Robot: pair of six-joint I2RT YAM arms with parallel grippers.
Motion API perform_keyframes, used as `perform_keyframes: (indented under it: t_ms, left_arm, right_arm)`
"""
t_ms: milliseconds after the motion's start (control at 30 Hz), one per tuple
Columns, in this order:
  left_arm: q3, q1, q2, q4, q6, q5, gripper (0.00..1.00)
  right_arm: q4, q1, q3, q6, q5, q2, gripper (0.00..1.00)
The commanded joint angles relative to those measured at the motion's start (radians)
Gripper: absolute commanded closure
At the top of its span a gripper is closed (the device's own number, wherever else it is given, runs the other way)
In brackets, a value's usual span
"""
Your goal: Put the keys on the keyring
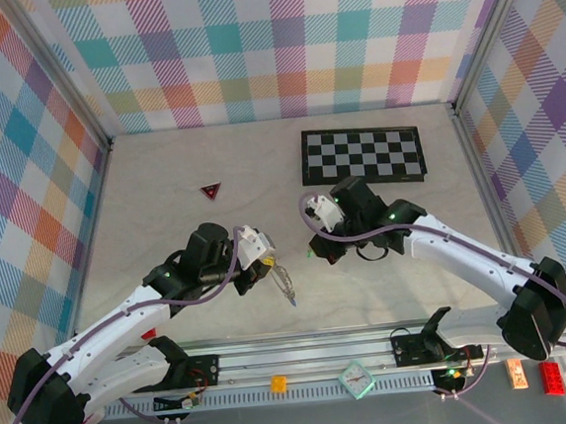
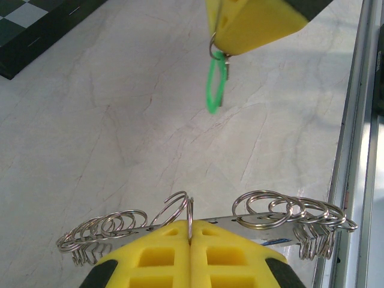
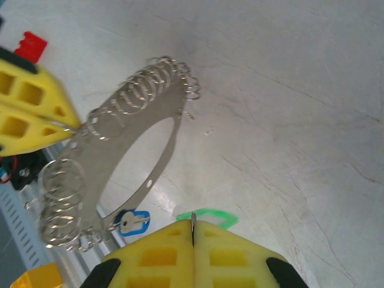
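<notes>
Pale marbled surface point(image 1: 162, 183) lies below. Left tool point(image 2: 191, 230) pinches the keyring point(image 3: 120, 135), with the blue key point(image 3: 133, 222) by its coils. Opposite, right tool point(image 3: 193, 227), pressed together, pinches the green key point(image 2: 215, 84) by its small ring.

green key point(image 3: 211, 214) | partly hidden | behind right end effector point(image 3: 193, 223)

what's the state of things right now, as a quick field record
left gripper: jaws shut on the keyring
right gripper: jaws shut on the small ring of the green key
green key: hanging below the right jaws, apart from the keyring
blue key: by the keyring's lower end; cannot tell if it is threaded on
checkerboard: flat, far right side
red triangle: lying alone, left of the checkerboard
</notes>
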Motion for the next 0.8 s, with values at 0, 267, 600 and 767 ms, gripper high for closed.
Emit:
perform_keyframes:
  t_ms: [0,267,600,767]
  left_arm:
    - [-0.010,-0.005,-0.024,0.052,-0.007,0.026,1.00]
    - [-0.012,-0.005,-0.019,0.063,-0.010,0.066,1.00]
    - [-0.016,-0.005,-0.012,0.066,-0.007,0.080,1.00]
    - [-0.016,-0.005,-0.005,0.069,-0.007,0.081,1.00]
  right_arm:
    - [-0.003,0.006,0.012,-0.106,-0.105,-0.014,1.00]
    - [-0.024,0.031,0.100,-0.210,-0.178,0.068,1.00]
    - [-0.065,0.077,0.191,-0.284,-0.280,0.197,1.00]
    - [-0.066,0.084,0.195,-0.285,-0.324,0.234,1.00]
